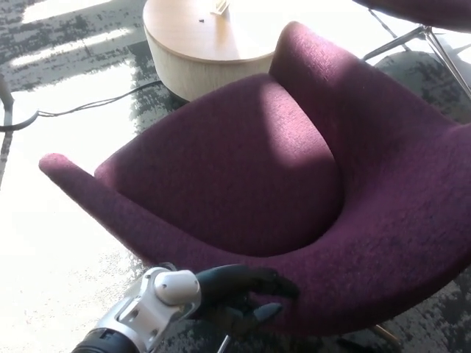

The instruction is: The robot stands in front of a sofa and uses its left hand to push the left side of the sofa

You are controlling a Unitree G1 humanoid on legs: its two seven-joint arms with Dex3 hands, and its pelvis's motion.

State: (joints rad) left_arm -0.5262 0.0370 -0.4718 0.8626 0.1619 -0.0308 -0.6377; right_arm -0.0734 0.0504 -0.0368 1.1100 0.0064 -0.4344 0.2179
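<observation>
The dark purple fabric-upholstered sofa (294,184), a curved one-seat shell with a low arm running out to the left and a tall back rising on the right, fills most of the head view. Its seat is partly in sunlight and partly in shade. It stands on a grey-and-white patterned carpet floor (51,243).

The left hand (239,294), black, on a silver-jointed forearm, enters from the bottom edge and lies against the sofa's near lower rim, below the seat. Its fingers (276,285) are spread and extended along the fabric edge; they enclose nothing. The right hand is not in view.

Behind the sofa stands a round light-wood table (199,51) with a pale drum-shaped base; a small pale object rests at its top edge, too cropped to identify. A thin black cable (88,105) runs across the floor to the left of the table.
</observation>
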